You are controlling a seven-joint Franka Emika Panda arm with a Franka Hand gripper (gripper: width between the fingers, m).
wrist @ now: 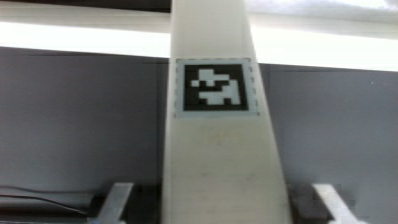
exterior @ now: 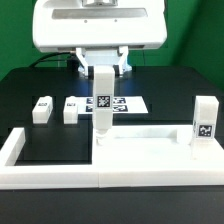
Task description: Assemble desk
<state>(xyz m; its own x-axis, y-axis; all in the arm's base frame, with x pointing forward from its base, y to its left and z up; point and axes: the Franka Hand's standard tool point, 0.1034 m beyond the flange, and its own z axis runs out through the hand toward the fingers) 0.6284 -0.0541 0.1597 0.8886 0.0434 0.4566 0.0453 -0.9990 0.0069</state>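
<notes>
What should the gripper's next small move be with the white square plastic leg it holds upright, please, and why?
Probably lower the white square plastic leg down toward the wide white rimmed tabletop: the gripper holds it upright with its lower end still above the tabletop's corner.

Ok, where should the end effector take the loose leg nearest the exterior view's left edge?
Probably across the two flat parallel sides of that leg, coming straight down from above: it is a long square block, apart from the neighbouring leg, its top exposed.

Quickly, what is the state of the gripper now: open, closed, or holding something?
Gripper: closed on a white leg, which it holds upright.
</notes>
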